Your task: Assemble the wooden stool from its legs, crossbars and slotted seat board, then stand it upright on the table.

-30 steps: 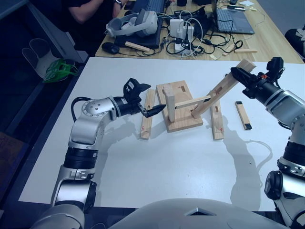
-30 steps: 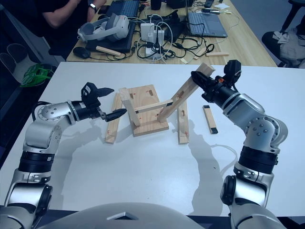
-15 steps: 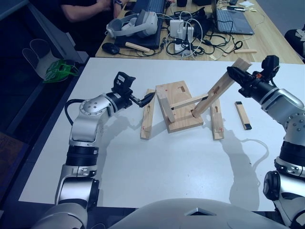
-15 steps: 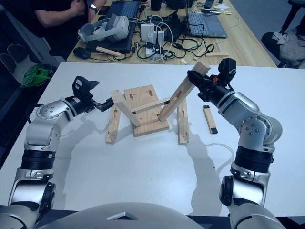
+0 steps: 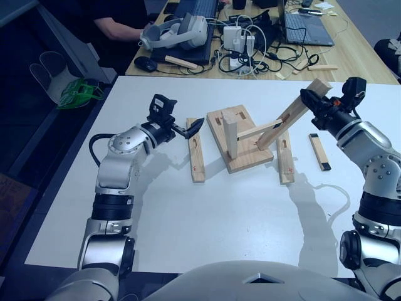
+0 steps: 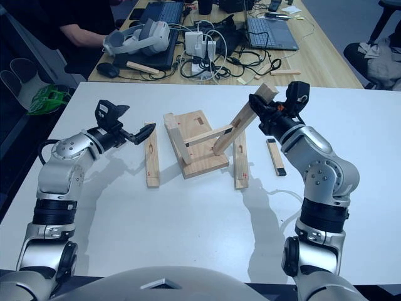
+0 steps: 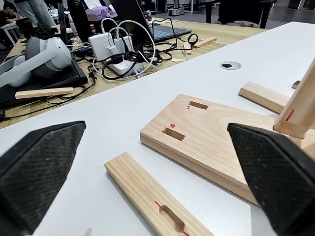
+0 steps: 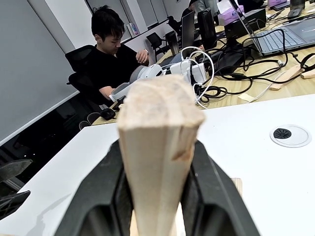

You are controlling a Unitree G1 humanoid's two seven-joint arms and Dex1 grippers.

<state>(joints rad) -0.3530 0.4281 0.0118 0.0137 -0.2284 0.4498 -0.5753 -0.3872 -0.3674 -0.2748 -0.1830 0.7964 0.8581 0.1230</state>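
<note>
The slotted seat board [image 5: 245,153] is lying flat on the white bench [image 5: 250,216]. One leg [image 5: 230,133] is standing upright on the seat board, and a crossbar [image 5: 259,130] is running from it to a second, tilted leg [image 5: 293,113] that is leaning up and away over the seat board's right edge. The right gripper [image 5: 312,99] is clenching the upper end of that tilted leg, with a finger pressing on each side of the wood. The left gripper [image 5: 191,128] is hovering just left of the seat board with its fingers spread wide and grasping nothing. Under it a loose leg [image 5: 197,158] is lying flat beside the seat board's left edge. Another loose leg [image 5: 286,162] is lying flat to the seat board's right, and a short dark-tipped bar [image 5: 319,152] is lying farther right.
</note>
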